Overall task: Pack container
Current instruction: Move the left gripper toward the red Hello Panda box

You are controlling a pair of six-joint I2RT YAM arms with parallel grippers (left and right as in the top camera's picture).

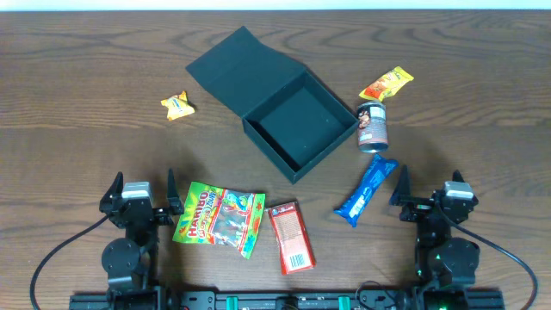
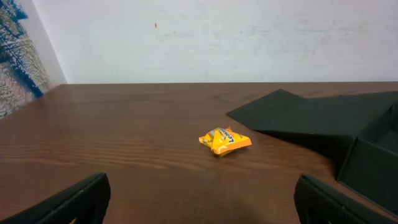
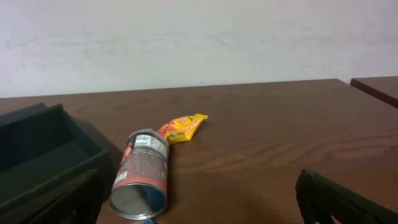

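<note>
Left pincer and right pincer spread apart and empty overhead, container open at centre of bench. From left wrist, shows fingers wide apart, container at right. From right wrist, shows fingers apart, can just beside container at left.

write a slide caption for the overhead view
container open and empty on the table, snacks scattered around it, left tool and right tool open, holding nothing

The box stands open upward, its lid flat behind it. A can lies just beside its right corner. Left of it, a small yellow sweet and a Haribo bag sit on the table.
</note>
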